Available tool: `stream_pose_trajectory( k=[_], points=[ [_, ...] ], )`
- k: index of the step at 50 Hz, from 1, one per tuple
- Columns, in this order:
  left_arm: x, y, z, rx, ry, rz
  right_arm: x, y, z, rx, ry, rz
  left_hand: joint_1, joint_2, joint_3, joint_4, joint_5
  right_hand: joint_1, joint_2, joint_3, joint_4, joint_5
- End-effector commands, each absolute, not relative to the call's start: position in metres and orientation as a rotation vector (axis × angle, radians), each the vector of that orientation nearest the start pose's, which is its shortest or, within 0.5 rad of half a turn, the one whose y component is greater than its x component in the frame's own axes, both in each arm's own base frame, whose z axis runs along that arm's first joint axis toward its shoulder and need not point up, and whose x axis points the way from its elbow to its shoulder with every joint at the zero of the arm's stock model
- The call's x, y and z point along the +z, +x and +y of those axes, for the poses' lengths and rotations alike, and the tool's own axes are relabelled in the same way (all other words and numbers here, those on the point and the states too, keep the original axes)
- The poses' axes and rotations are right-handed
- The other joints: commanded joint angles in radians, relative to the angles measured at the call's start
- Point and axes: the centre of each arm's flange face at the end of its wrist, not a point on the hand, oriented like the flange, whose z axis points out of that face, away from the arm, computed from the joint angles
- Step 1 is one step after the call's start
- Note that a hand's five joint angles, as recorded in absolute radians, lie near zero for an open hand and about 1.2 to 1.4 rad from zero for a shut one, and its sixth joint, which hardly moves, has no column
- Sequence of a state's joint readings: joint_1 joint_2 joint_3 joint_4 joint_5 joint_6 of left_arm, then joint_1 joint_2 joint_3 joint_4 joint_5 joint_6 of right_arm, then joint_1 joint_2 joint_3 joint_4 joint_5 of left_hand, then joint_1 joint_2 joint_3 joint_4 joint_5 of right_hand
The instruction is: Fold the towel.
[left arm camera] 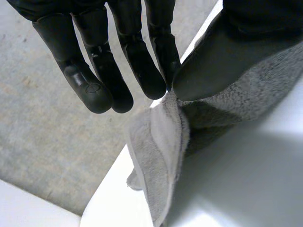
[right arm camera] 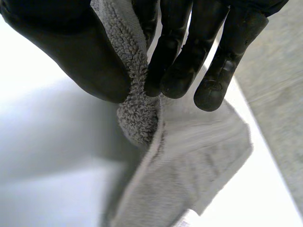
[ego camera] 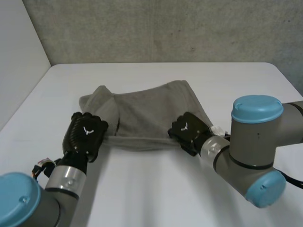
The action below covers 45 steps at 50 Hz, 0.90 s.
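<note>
Towel [ego camera: 142, 111], grey: near edge stretched crosswise between left hand [ego camera: 86, 134] and right hand [ego camera: 189, 132], each pinching that edge; bulk lying beyond both.

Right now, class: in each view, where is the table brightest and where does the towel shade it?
Head view: the table is fairly evenly lit. Left wrist view: it glares beside the towel the left hand pinches, darker against it. Right wrist view: grey shade beside the towel in the right hand.
</note>
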State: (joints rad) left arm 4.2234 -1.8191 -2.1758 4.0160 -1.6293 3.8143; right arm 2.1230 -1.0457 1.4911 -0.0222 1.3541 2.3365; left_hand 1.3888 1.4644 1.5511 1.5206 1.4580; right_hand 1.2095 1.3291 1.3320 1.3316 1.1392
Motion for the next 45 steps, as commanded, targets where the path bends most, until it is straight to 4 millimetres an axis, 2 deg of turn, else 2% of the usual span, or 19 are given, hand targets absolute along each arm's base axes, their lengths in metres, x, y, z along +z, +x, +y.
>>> stream_pose_trajectory(
  k=[1, 2, 3, 5, 7, 14, 16, 22, 24, 31, 35, 40, 45],
  points=[
    [0.153, -0.258, -0.177, -2.167, 1.148, 1.744, 0.160, 0.307, -0.218, -1.653, -1.734, 1.936, 0.007, -0.068, -0.155, -0.124, -0.236, -0.027, -0.147, -0.150, -0.149, -0.131],
    [0.153, -0.258, -0.177, -2.167, 1.148, 1.744, 0.161, 0.303, -0.222, -1.668, -1.690, 1.960, 0.007, -0.068, -0.155, -0.124, -0.236, -0.306, -0.425, -0.428, -0.428, -0.410],
    [0.153, -0.258, -0.177, -2.169, 1.147, 1.743, 0.161, 0.303, -0.222, -1.668, -1.689, 1.960, 0.007, -0.068, -0.155, -0.124, -0.236, -0.308, -0.428, -0.431, -0.430, -0.413],
    [0.154, -0.258, -0.178, -2.172, 1.141, 1.739, 0.161, 0.296, -0.230, -1.685, -1.587, 2.009, -0.001, -0.076, -0.163, -0.133, -0.245, -0.566, -0.685, -0.688, -0.688, -0.670],
    [0.153, -0.257, -0.179, -2.169, 1.138, 1.743, 0.160, 0.294, -0.233, -1.688, -1.536, 2.027, -0.021, -0.097, -0.184, -0.153, -0.265, -0.616, -0.736, -0.739, -0.738, -0.720],
    [0.151, -0.249, -0.191, -2.147, 1.090, 1.756, 0.154, 0.286, -0.246, -1.722, -1.349, 2.081, -0.021, -0.097, -0.184, -0.153, -0.265, -0.675, -0.795, -0.798, -0.797, -0.780],
    [0.151, -0.248, -0.193, -2.143, 1.080, 1.758, 0.155, 0.274, -0.259, -1.734, -1.267, 2.136, -0.021, -0.097, -0.184, -0.153, -0.265, -0.728, -0.848, -0.850, -0.850, -0.832],
    [0.150, -0.245, -0.194, -2.133, 1.073, 1.767, 0.160, 0.260, -0.273, -1.756, -1.182, 2.184, -0.024, -0.100, -0.187, -0.156, -0.268, -0.772, -0.892, -0.895, -0.894, -0.876],
    [0.150, -0.245, -0.194, -2.133, 1.073, 1.767, 0.162, 0.247, -0.277, -1.742, -1.143, 2.232, -0.027, -0.103, -0.190, -0.159, -0.271, -0.755, -0.874, -0.877, -0.877, -0.859],
    [0.147, -0.245, -0.194, -2.124, 1.077, 1.777, 0.151, 0.236, -0.268, -1.573, -1.137, 2.300, -0.024, -0.100, -0.187, -0.156, -0.268, -0.755, -0.874, -0.877, -0.877, -0.859],
    [0.146, -0.245, -0.195, -2.117, 1.080, 1.782, 0.148, 0.230, -0.270, -1.532, -1.074, 2.307, -0.024, -0.100, -0.187, -0.156, -0.268, -0.781, -0.900, -0.903, -0.903, -0.885],
    [0.145, -0.245, -0.195, -2.117, 1.080, 1.782, 0.151, 0.231, -0.272, -1.503, -0.972, 2.296, -0.024, -0.100, -0.187, -0.156, -0.268, -0.883, -1.003, -1.006, -1.006, -0.988],
    [0.146, -0.245, -0.195, -2.118, 1.077, 1.781, 0.148, 0.235, -0.269, -1.452, -0.901, 2.280, -0.024, -0.100, -0.187, -0.156, -0.268, -0.869, -0.989, -0.992, -0.991, -0.973]
  ],
)
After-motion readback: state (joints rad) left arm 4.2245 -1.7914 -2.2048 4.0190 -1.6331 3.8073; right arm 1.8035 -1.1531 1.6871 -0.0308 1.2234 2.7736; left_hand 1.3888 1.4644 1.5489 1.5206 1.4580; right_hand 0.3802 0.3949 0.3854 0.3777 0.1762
